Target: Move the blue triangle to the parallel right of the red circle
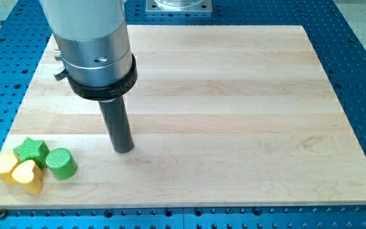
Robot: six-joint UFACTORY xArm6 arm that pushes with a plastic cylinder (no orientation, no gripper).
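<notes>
A pale wooden tabletop (234,95) is lying on a blue perforated base (361,76), its boards running left to right and showing faint grain. A grey metal plate (180,5) is peeking in at the far edge. The arm's wide silver housing (94,44) is hanging over the far left, ending in a dark rod; my tip (124,151) is resting on the wood left of centre, near the front. The tool is a plain rod with no jaws, holding nothing. Four blocks are clustering in the near left corner, touching: a green star (30,151), a green cylinder (61,163), a yellow heart (28,175) and another yellow block (5,166). My tip is standing right of them, apart from the cylinder. The blue triangle and red circle are not showing anywhere.
</notes>
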